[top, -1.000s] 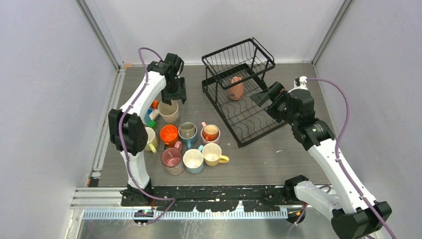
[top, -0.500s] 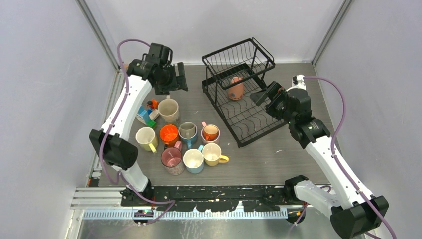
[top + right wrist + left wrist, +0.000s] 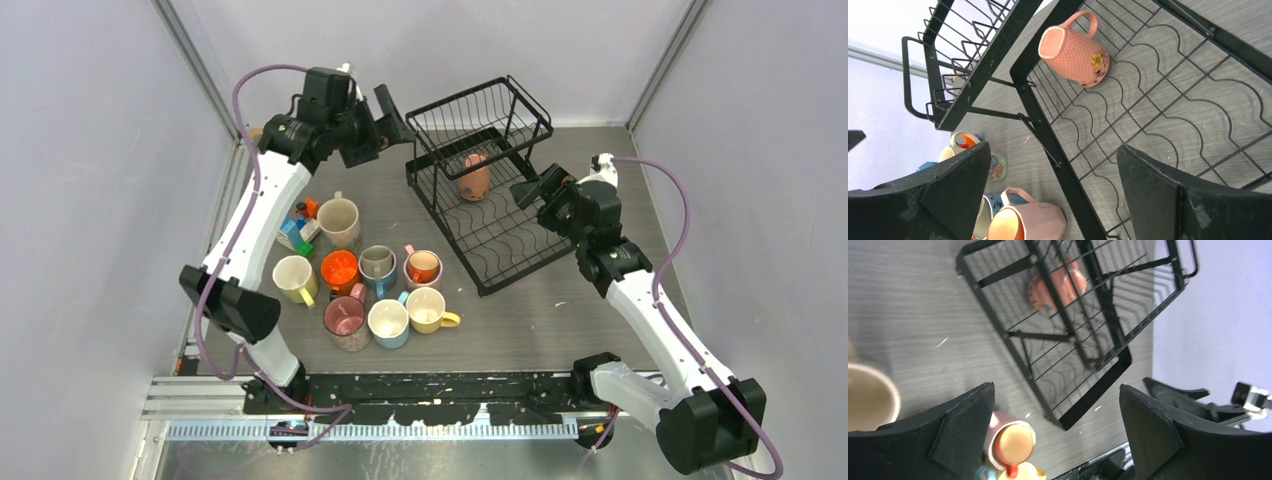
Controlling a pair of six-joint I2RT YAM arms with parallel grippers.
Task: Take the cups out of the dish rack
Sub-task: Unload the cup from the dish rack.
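From above I see one salmon cup (image 3: 474,177) sitting in the dish rack (image 3: 487,288)'s lower tray. The other cups (image 3: 372,285) cluster on the table (image 3: 560,320) to its left.

Left wrist: my left gripper (image 3: 1056,390) is spread wide and empty, just left of the rack.

Right wrist: the right gripper (image 3: 1053,150) is spread and empty, and the salmon cup lies apparently on its side.

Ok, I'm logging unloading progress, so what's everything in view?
glossy handled mugs: ten; beige, two yellow, two orange, grey, blue, two pink, light blue; clustered left of rack
salmon dotted mug: one; salmon; lying in rack's lower tray
black wire two-tier dish rack: one; black; table's back centre
small plastic blocks: few; blue, orange, green; by beige mug
grey wood-grain table: one; grey; underneath
left gripper: one; black; open, left of rack
right gripper: one; black; open, right of rack
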